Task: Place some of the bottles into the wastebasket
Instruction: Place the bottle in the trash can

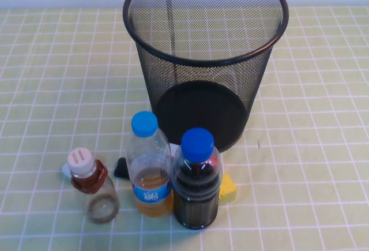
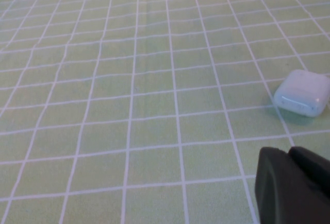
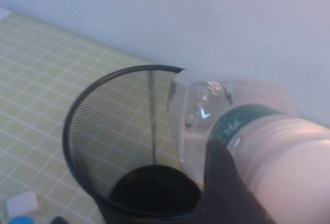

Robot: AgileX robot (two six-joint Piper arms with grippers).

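Right gripper point(image 3: 227, 183) closed on the green-label bottle point(image 3: 242, 131), held tilted above the wastebasket point(image 3: 103, 147), base end over the rim at the centre of the right wrist frame; dark finger across the label at lower centre. Neither this gripper nor this bottle seen in the high view.

Left gripper point(image 2: 294, 183) shut, dark tip at lower right of the left wrist frame, well above the green checked cloth point(image 2: 129, 105). Small white case point(image 2: 303, 92) on the cloth at right edge, beyond the tip, apart from it.

High view: wastebasket point(image 1: 204, 60) upright at upper centre, nothing inside but its black base. Pink-cap bottle point(image 1: 92, 184) upright at lower left, clear, brown wrap at the neck. Amber bottle point(image 1: 150, 170) with blue cap upright just right of it, at lower centre. Dark bottle point(image 1: 197, 182) with blue cap just right of that, touching or nearly so; cannot tell which. Yellow block point(image 1: 228, 187) partly hidden behind the dark bottle. Small black object point(image 1: 121, 167) between pink-cap and amber bottles, further back. White case point(image 1: 66, 172) peeking out behind the pink-cap bottle.
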